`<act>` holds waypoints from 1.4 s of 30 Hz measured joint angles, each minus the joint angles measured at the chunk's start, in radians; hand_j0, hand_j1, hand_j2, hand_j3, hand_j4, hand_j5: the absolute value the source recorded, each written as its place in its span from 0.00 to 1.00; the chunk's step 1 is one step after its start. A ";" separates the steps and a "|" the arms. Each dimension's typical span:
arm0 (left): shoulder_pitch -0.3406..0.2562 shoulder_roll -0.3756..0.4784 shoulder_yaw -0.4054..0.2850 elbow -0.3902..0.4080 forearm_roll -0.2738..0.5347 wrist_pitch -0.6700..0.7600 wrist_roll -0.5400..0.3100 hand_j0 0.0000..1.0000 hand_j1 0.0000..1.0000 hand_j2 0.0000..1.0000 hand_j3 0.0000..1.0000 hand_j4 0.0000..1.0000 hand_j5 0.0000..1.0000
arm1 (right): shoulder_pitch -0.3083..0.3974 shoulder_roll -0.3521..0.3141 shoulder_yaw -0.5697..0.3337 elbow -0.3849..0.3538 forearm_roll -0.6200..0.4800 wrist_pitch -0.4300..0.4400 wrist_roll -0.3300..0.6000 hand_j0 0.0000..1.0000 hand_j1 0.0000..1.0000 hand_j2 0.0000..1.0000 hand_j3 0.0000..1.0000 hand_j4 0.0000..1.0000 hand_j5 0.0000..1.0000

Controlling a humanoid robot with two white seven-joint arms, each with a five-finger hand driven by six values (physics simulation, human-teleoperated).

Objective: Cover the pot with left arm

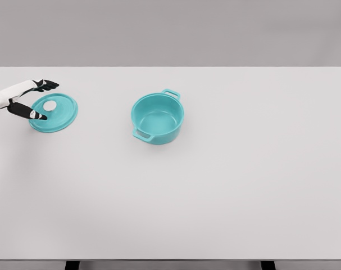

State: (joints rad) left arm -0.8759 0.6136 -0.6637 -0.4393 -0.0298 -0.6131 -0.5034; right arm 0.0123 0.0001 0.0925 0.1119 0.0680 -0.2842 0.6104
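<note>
The white tabletop (215,202) fills nearly my whole view, its far edge meeting a plain grey wall (170,31). A little left of the middle, toward the far edge, stands the teal pot (157,118), uncovered, round, with two loop handles, one pointing to the far right, one to the near left. Well apart from it, near the left edge, the matching teal lid (54,112) lies flat, a pale round knob at its centre. My left hand (31,100) reaches over the lid's left rim, fingers spread, holding nothing.
</note>
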 measured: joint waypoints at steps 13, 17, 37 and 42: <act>0.008 -0.004 0.001 0.000 -0.002 0.000 0.001 0.83 0.83 0.83 0.83 0.83 0.83 | 0.000 0.000 0.000 0.000 0.000 0.000 0.000 1.00 1.00 1.00 1.00 1.00 1.00; 0.015 -0.005 0.003 -0.001 0.001 0.001 0.002 0.78 0.78 0.78 0.78 0.78 0.78 | 0.000 0.000 0.000 0.000 0.000 0.000 0.000 1.00 1.00 1.00 1.00 1.00 1.00; 0.028 -0.002 0.012 -0.097 0.012 0.000 -0.013 0.45 0.45 0.45 0.45 0.45 0.45 | 0.000 0.000 0.000 0.000 0.000 0.000 0.000 1.00 1.00 1.00 1.00 1.00 1.00; 0.040 0.006 0.005 -0.244 0.007 -0.001 -0.076 0.45 0.45 0.45 0.45 0.45 0.45 | 0.000 0.000 0.000 0.000 0.000 0.000 0.000 1.00 1.00 1.00 1.00 1.00 1.00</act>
State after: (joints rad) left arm -0.8360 0.6200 -0.6588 -0.6829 -0.0224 -0.6143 -0.5798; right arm 0.0123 0.0001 0.0923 0.1119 0.0680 -0.2842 0.6104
